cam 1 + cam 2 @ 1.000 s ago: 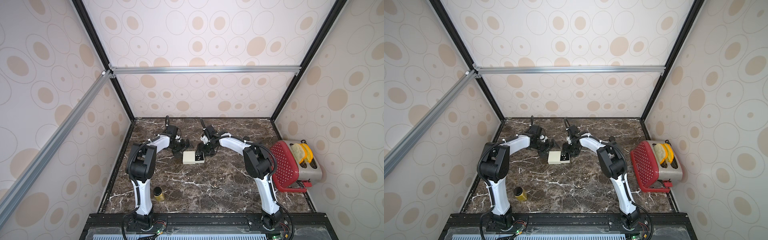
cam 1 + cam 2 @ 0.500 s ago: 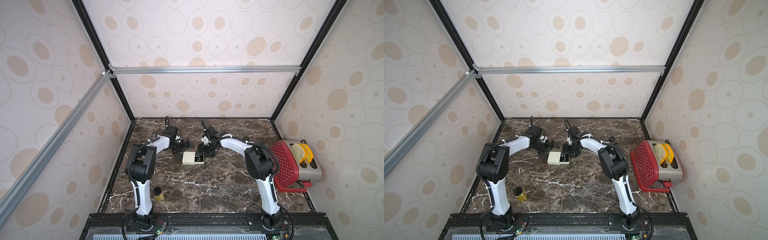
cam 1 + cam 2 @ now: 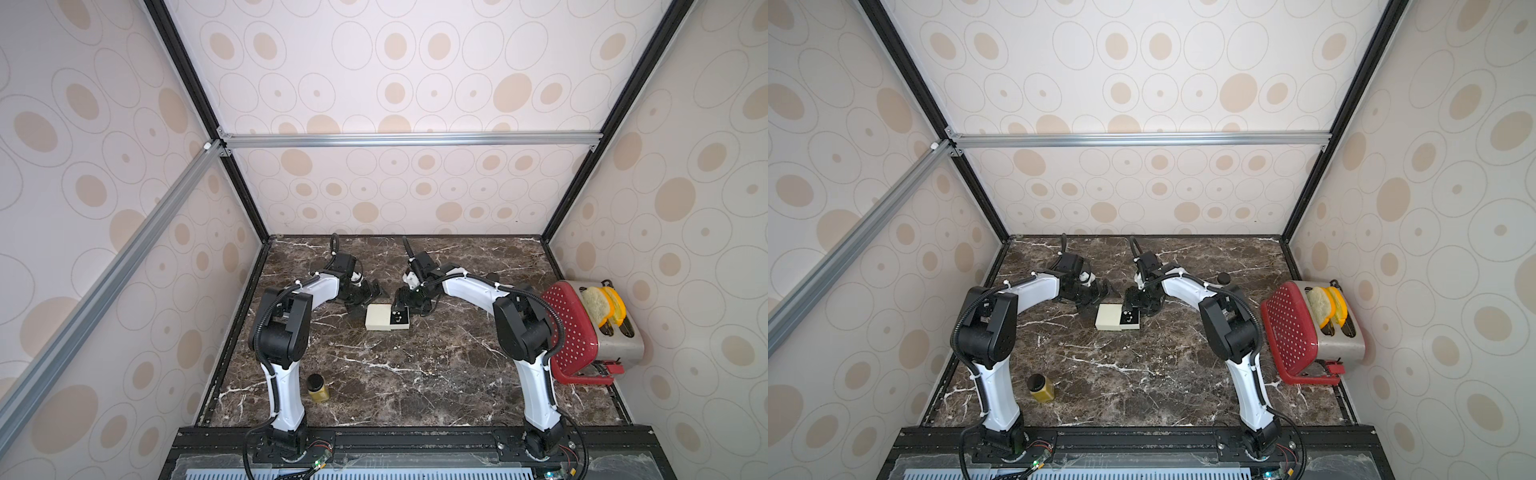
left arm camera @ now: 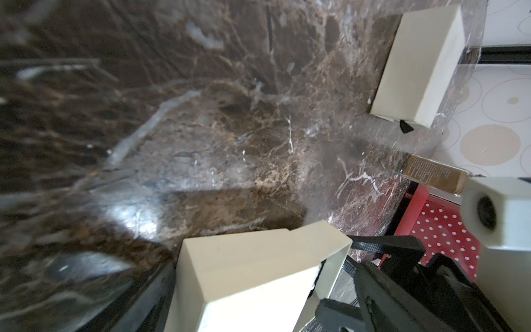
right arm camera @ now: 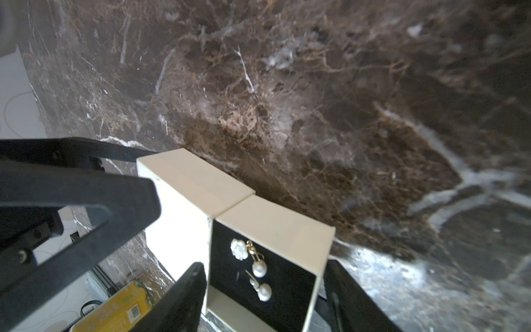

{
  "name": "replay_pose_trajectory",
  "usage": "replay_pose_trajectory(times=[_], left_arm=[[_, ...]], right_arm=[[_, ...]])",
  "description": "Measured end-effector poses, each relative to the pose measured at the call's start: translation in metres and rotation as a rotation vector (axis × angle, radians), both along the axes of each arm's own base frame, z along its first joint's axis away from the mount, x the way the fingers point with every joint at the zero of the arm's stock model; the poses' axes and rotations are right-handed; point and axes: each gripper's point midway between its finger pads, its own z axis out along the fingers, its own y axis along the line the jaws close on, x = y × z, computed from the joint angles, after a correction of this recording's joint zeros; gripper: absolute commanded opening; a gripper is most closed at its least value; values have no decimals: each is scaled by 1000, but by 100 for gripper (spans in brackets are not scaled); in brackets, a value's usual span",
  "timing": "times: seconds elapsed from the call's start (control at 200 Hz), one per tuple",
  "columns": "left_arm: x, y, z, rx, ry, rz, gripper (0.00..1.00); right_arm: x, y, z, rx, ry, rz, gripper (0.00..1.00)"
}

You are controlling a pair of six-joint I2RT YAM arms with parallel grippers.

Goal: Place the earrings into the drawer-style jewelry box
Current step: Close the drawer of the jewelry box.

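We found the pearl earrings (image 5: 253, 267) lying in the pulled-out drawer (image 5: 275, 218) of the jewelry box (image 3: 377, 318) on the counter (image 3: 415, 374). Tiny, light and fragile, they would best be pinched by their posts. The right end effector (image 5: 264, 264) straddled the drawer, though we could not tell whether it gripped. The left end effector (image 3: 365, 298) straddled the box's sleeve.

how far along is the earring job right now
Done: the earrings lie on the black lining of the pulled-out drawer. In hand: the fingers of the right gripper flank the drawer's end, though contact is unclear; the left gripper has the box sleeve between its fingers. Left: the drawer isn't closed, so pushing it in is probably next.
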Motion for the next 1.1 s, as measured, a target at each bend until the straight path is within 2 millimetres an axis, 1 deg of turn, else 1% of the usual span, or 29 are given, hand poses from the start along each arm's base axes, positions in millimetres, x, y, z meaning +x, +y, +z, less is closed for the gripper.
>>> replay_pose_trajectory(times=[0.155,0.265,0.536,0.591,0.756,1.006,1.097], left_arm=[[-1,0,1,-5,-5,1,99],[-2,0,0,-5,-4,3,99],[-4,1,1,-6,-6,4,99],[-5,1,1,-6,-6,6,99],[-8,1,1,-10,-2,8,99],[-9,0,1,-24,-5,12,99],[-9,0,1,-28,-5,11,99]], right_arm=[[-1,1,1,0,-1,3,74],[-1,3,0,-11,-2,8,73],[-2,4,-5,-95,-21,31,72],[-2,4,-6,-112,-27,37,70],[-4,6,-8,-128,-23,48,58],[-6,16,-1,-114,-31,57,42],[-4,22,2,-100,-40,63,39]])
